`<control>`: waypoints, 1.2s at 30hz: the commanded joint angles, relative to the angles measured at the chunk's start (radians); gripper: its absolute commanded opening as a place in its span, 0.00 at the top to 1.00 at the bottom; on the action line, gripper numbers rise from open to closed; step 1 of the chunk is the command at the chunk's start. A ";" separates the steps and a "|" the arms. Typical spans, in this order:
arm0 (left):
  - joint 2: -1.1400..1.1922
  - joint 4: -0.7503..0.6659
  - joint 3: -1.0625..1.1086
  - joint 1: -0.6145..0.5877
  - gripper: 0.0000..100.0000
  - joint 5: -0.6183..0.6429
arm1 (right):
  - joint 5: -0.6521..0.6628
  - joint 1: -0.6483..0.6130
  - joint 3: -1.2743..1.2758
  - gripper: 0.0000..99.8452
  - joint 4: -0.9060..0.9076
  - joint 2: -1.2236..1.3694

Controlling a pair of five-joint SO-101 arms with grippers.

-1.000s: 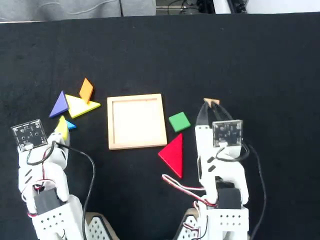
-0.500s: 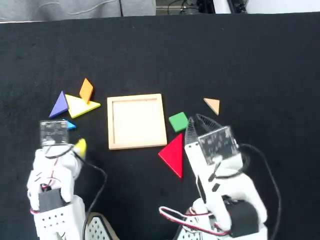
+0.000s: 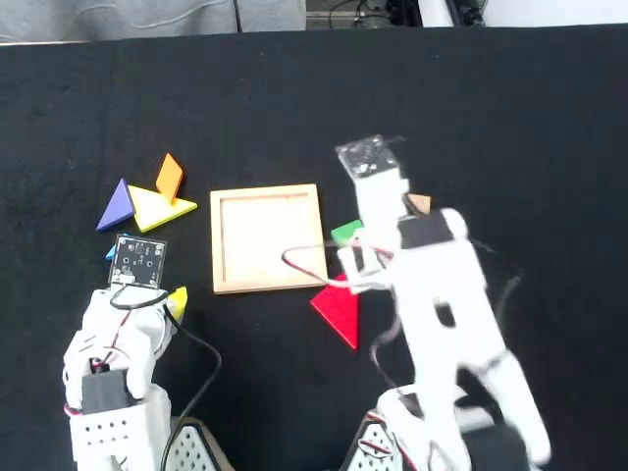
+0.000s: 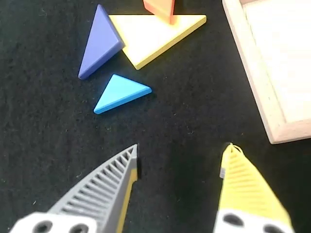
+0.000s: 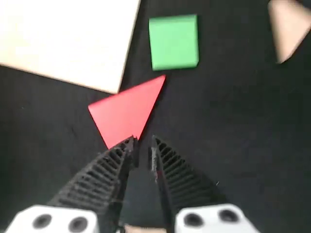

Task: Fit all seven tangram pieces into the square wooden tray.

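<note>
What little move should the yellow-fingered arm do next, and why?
Probably ease the left gripper forward and down over the blue triangle. It is open, that piece lies loose just ahead, and the wooden tray holds nothing yet.

Ahead of the left tool (image 4: 182, 148), whose fingers stand wide apart, the black surface (image 4: 194, 111) lies bare in a lane between the small blue triangle (image 4: 121, 92) on its grey finger's side and the tray (image 4: 256, 73) corner on its yellow finger's side. Further ahead, the yellow triangle (image 4: 155, 36), purple triangle (image 4: 99, 46) and orange piece (image 4: 159, 7) close that lane. The right tool (image 5: 143, 141), fingers nearly together, has the red triangle (image 5: 127, 112) right at its tips and the green square (image 5: 174, 41) beyond, with open surface between these and the tan triangle (image 5: 289, 26).
</note>
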 commanded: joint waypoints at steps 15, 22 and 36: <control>-0.006 0.000 0.018 0.010 0.73 -0.008 | -0.379 -0.319 -0.050 0.50 -0.055 0.237; -0.008 -0.005 0.018 0.010 0.73 -0.008 | -0.479 -0.301 -0.050 0.50 -0.164 0.357; -0.008 -0.005 0.018 0.013 0.73 -0.008 | -0.540 -0.321 -0.031 0.50 -0.334 0.536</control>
